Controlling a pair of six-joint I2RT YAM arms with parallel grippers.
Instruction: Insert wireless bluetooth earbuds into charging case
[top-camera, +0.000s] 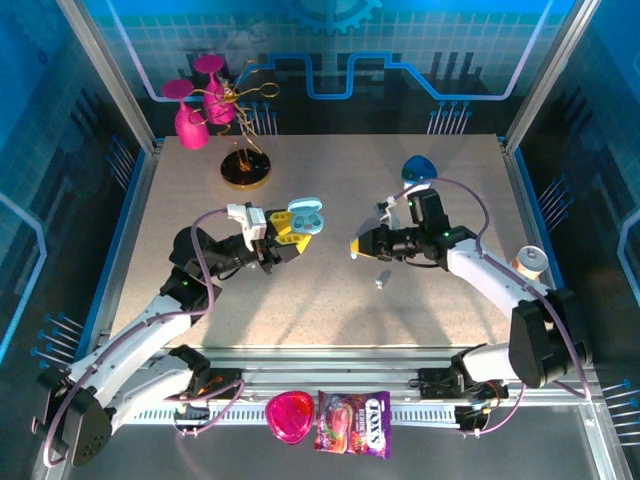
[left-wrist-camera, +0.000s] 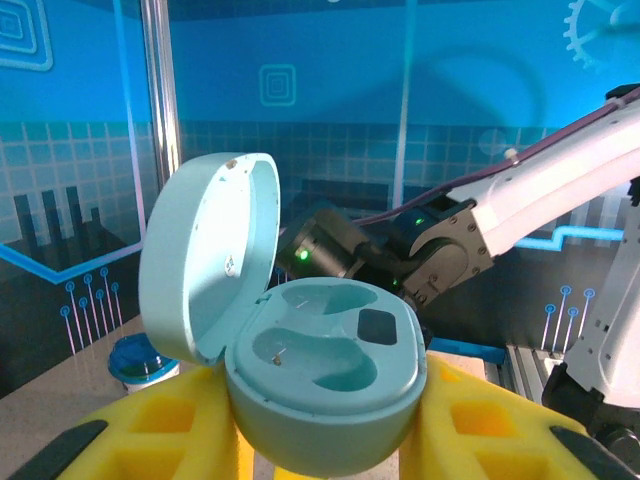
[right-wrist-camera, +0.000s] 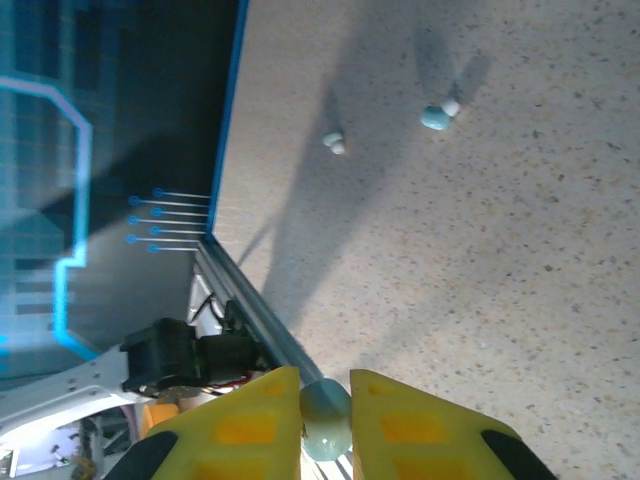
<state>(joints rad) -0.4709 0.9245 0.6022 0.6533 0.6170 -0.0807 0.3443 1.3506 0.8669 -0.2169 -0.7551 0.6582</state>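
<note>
Case (left-wrist-camera: 320, 375) sits lid-up, clamped in my left gripper (left-wrist-camera: 325, 430); my right gripper (right-wrist-camera: 325, 392) pinches one earbud (right-wrist-camera: 326, 428) above the table (right-wrist-camera: 500, 260).

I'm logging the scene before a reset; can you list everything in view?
charging case: one, light blue, open, clamped in the left end effector
earbud: one, pale blue, pinched in the right end effector
small pale pieces: two, whitish and light blue, loose on the table
goblets: two, magenta, far left corner
wire stand: one, gold, beside the goblets
container: one, blue-topped, far right of table
heart-shaped object: one, pink, near rail
candy bag: one, purple, near rail
round object: one, white-orange, right edge
end effectors: two, yellow-fingered, left held apart by the case, right nearly shut
</note>
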